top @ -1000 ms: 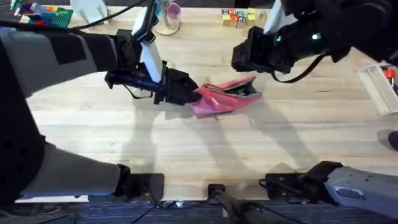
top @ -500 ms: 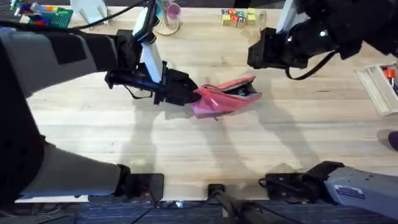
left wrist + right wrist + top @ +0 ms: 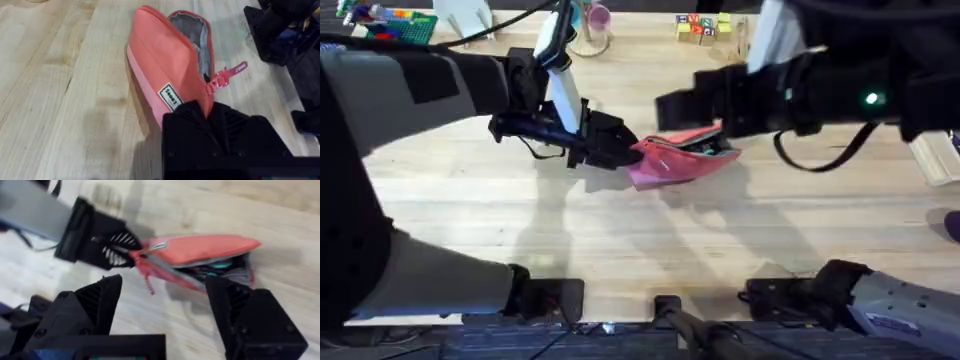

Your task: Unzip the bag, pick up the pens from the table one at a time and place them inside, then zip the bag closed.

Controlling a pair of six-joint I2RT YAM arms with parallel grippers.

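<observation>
bag [image 3: 682,156]: mid-table [image 3: 620,230], held up at a tilt, zipper partly undone, grey lining showing | left gripper [image 3: 620,150]: clenched on bag's 9 o'clock end | right gripper [image 3: 165,302]: fingers spread wide, hovering above the bag's open mouth, not touching

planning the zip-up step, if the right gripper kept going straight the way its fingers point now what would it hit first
Most likely the bag: the open right gripper points at its unzipped mouth, near the zipper pull. The left gripper is shut on the bag's end just beyond. Depth is unclear, so the table could come first.
</observation>
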